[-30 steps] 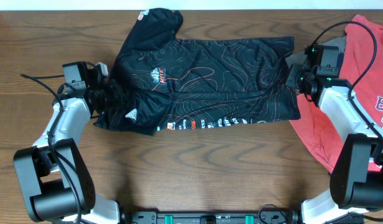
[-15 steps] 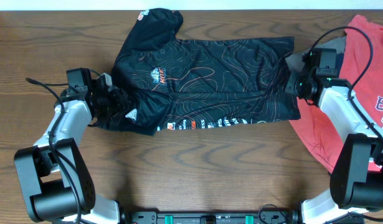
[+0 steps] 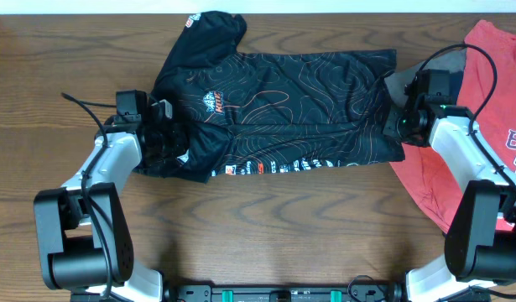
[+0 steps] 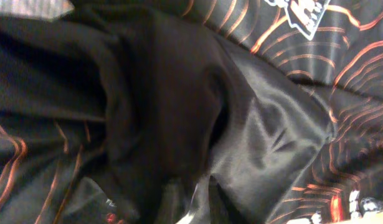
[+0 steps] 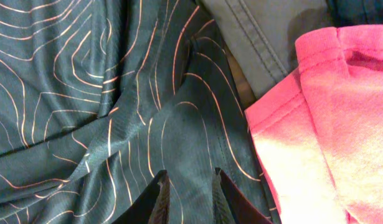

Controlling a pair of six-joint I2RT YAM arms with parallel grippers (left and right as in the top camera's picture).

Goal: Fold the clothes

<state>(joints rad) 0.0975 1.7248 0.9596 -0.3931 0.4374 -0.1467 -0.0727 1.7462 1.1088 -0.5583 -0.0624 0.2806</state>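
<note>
The black jersey (image 3: 283, 101) with orange contour lines lies spread across the far middle of the table, collar end to the left. My left gripper (image 3: 168, 134) sits over its left sleeve area. The left wrist view is filled with bunched black fabric (image 4: 272, 124) that hides the fingers, and the gripper is slightly open, still closing. My right gripper (image 3: 400, 117) is at the jersey's right hem. In the right wrist view the gripper (image 5: 188, 183) is open, its fingertips (image 5: 161, 198) resting on flat jersey fabric (image 5: 85, 93) near the hem.
A red T-shirt (image 3: 492, 126) with white lettering lies at the right edge, touching the jersey's hem; it also shows in the right wrist view (image 5: 340, 124). A grey garment (image 5: 260, 31) lies under it at the far right. Bare wooden table (image 3: 283, 226) runs along the front.
My left gripper has moved right, from the jersey's left edge onto the sleeve, pushing fabric with it. My right gripper has moved a few centimetres and come lower.
</note>
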